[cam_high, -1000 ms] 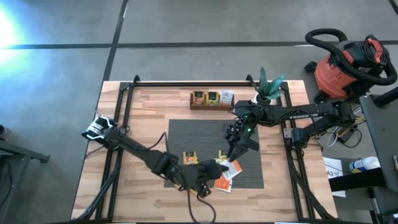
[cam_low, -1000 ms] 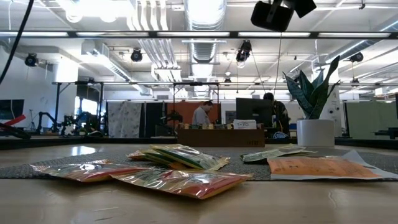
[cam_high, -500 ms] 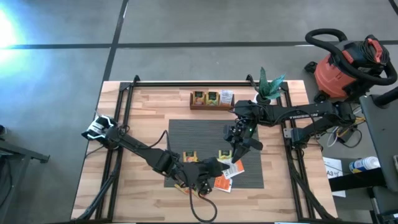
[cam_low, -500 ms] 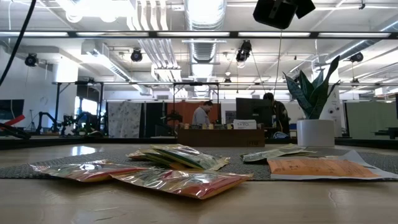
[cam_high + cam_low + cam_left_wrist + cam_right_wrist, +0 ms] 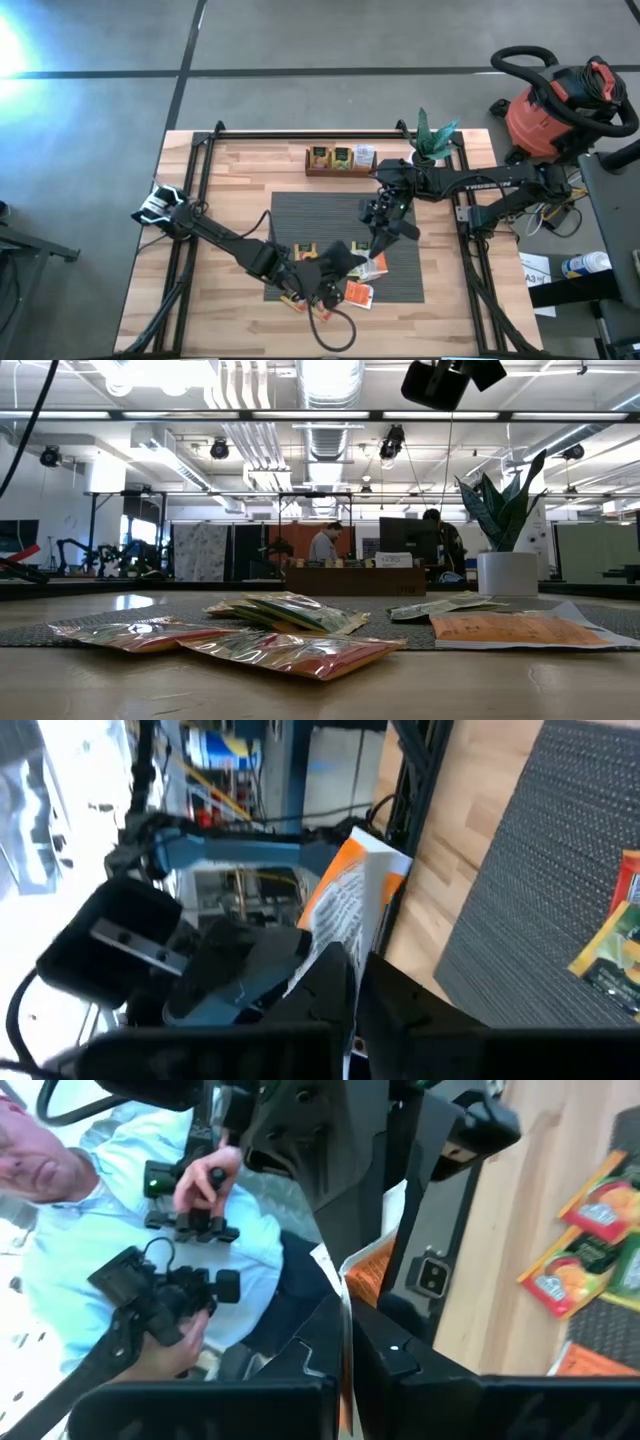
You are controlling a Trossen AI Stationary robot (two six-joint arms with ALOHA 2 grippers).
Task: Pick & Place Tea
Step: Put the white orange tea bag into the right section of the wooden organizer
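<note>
Sharing one orange tea sachet above the mat | left fingers and right fingers both clamped on it | risk: opposing pulls could tear it or drop it short of the tray.

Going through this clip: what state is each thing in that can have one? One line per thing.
left gripper: shut on the orange-white sachet, held on edge.
right gripper: shut on the same sachet's edge.
wooden tray: holds three sachets, standing.
loose sachets: lying flat on the grey mat and the table.
potted plant: upright.
</note>
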